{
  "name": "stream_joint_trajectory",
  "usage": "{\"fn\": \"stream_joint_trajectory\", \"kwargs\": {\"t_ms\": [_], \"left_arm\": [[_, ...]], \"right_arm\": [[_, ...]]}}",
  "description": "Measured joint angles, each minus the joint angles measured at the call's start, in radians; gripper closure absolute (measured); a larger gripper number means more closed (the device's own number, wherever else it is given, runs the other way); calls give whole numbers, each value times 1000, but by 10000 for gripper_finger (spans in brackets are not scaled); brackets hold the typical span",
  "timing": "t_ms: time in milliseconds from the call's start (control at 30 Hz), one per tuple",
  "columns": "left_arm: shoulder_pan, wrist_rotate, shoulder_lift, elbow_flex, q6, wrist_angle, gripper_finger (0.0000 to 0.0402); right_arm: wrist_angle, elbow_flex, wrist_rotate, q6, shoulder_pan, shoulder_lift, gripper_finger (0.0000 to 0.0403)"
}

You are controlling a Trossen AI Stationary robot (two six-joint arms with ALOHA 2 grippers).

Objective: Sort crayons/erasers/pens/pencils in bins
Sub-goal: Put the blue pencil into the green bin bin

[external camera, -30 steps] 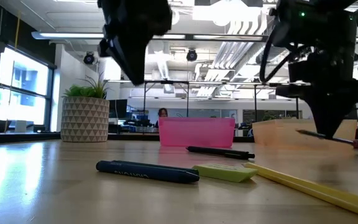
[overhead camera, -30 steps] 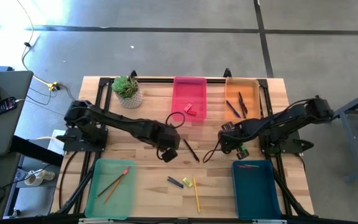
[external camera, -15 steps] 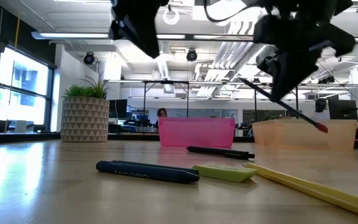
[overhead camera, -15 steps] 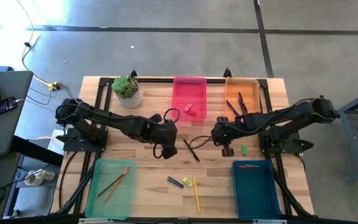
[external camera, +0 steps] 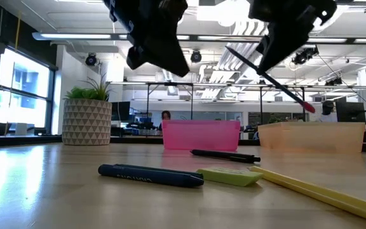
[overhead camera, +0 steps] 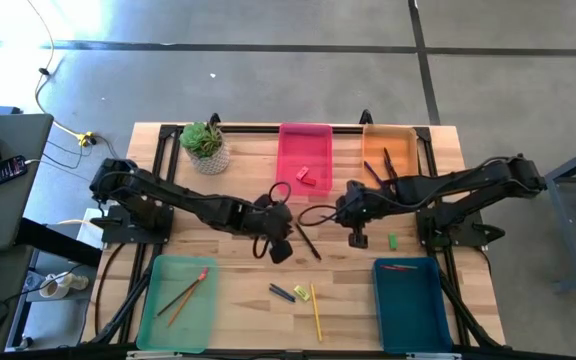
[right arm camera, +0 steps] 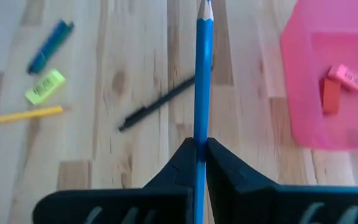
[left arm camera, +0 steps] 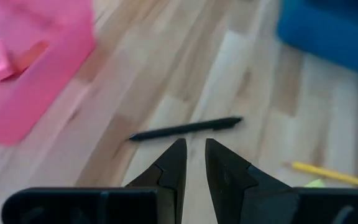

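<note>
- Blue pencil (right arm camera: 202, 74) (red-tipped at its far end) sits clamped between the right gripper (right arm camera: 199, 144) fingers, held up off the table (overhead camera: 238, 290) near the middle.
- Left gripper (left arm camera: 191, 149) hovers with its fingers slightly apart, holding nothing, just over a black pen (left arm camera: 185, 128) lying on the wood.
- Pink bin (overhead camera: 305, 150) at the far side holds two erasers (right arm camera: 340, 87).
- Yellow pencil (overhead camera: 316, 312) lies at the near edge.

Open-plan office-lab: exposed ceiling ducts (external camera: 246, 44), distant monitors (external camera: 348, 111), concrete floor (overhead camera: 268, 80).
</note>
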Motion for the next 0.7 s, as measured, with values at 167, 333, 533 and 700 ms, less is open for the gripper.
{"fn": "stream_joint_trajectory", "kwargs": {"t_ms": [167,333,533,700], "left_arm": [[-1,39,0,-27,49,174,353],[13,49,0,-27,94,284,353],[50,150,0,-26,106,426,353],[77,246,0,-27,128,523,353]], "right_arm": [[-31,71,-1,-5,0,0,400],[-88,142,-2,-18,0,-1,400],[-132,212,-3,-27,0,-2,400],[-192,277,-3,-52,0,-8,400]]}}
